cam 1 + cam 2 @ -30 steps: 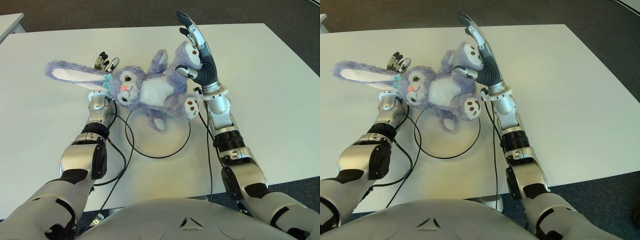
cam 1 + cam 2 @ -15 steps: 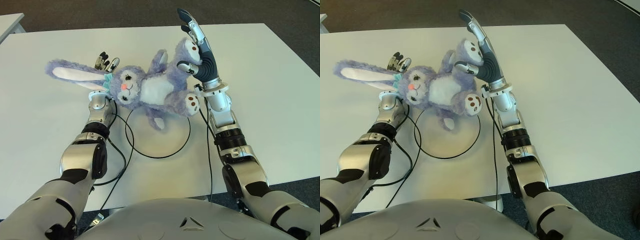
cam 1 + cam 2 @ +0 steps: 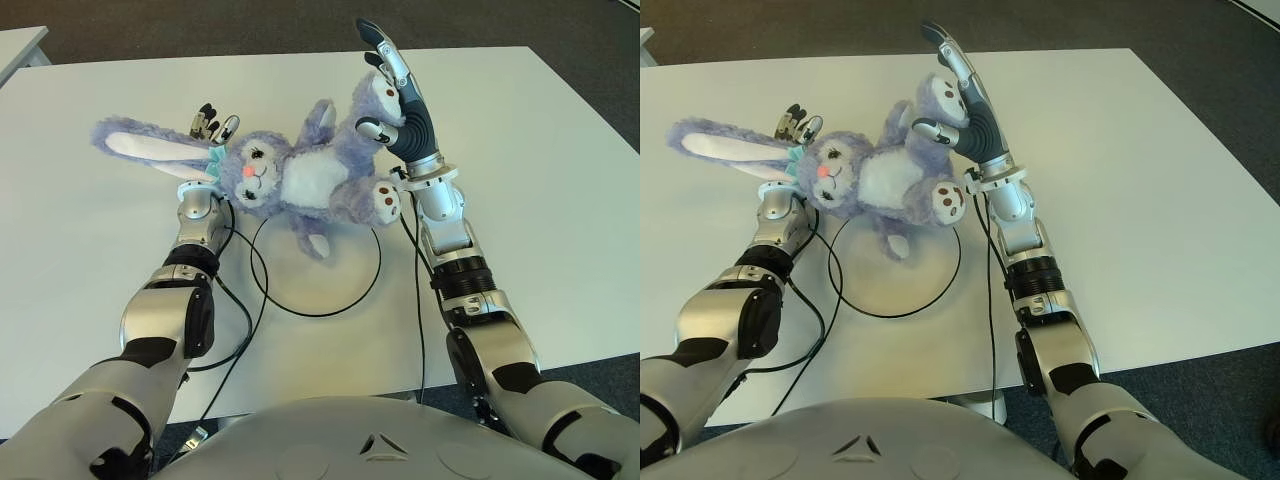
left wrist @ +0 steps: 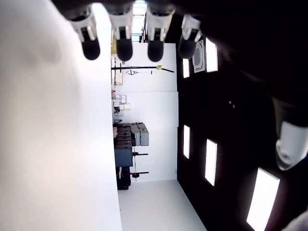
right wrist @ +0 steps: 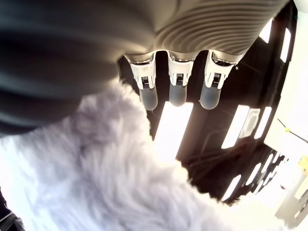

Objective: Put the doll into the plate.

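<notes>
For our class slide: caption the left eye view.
Both hands, left hand and right hand, lift the purple rabbit doll above the plate.

Clearance around plate
Doll (image 3: 300, 185) overhangs the plate (image 3: 330, 300) far rim; near half bare. Cables (image 3: 240, 300) flank both sides. Table (image 3: 540, 180) open to the right.

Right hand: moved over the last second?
Yes. The right hand with the doll's legs has edged toward the table's far edge.
</notes>
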Motion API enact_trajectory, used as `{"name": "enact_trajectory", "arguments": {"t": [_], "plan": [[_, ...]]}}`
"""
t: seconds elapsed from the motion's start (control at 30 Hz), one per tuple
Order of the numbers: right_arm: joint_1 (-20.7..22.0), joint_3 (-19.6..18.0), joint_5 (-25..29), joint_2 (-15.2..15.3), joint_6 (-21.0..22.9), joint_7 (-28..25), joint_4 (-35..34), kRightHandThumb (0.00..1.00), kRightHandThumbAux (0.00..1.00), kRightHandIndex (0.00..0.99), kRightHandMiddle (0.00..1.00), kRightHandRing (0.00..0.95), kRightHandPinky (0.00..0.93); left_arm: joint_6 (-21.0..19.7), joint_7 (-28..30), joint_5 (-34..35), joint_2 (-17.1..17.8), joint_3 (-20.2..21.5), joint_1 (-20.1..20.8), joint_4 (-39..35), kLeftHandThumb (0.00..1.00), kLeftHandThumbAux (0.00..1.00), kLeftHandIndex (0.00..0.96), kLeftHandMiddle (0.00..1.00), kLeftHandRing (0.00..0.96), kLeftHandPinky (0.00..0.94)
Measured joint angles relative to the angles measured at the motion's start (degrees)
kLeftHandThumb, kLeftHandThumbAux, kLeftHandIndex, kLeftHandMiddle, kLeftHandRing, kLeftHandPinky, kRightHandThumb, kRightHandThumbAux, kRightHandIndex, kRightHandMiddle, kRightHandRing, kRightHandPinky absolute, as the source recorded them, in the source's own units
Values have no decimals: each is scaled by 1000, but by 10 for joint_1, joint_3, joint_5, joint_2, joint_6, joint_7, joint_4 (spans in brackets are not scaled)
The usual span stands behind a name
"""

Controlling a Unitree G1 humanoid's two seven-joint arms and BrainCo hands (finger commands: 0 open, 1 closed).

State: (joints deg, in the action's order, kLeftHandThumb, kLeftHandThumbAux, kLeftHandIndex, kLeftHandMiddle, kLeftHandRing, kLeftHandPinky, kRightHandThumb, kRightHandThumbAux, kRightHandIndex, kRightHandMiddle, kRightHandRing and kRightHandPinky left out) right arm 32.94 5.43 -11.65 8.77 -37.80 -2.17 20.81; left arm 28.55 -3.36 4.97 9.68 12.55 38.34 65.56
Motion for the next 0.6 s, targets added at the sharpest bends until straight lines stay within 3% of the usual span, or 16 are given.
{"name": "enact_trajectory", "arguments": {"t": [0.17,0.37,0.6], "plan": [[2,-13,55,0,34,-27,-35,143,408,0,0,0,0,0,0,0,0,0,1,0,0,525,4,86,53,0],[3,-23,117,-9,73,-53,-68,288,500,0,0,0,0,0,0,0,-1,0,1,1,0,521,6,85,49,0],[-1,-38,204,-29,150,-86,-120,195,477,0,0,0,0,0,0,0,-2,0,3,2,0,519,3,79,45,0]]}}
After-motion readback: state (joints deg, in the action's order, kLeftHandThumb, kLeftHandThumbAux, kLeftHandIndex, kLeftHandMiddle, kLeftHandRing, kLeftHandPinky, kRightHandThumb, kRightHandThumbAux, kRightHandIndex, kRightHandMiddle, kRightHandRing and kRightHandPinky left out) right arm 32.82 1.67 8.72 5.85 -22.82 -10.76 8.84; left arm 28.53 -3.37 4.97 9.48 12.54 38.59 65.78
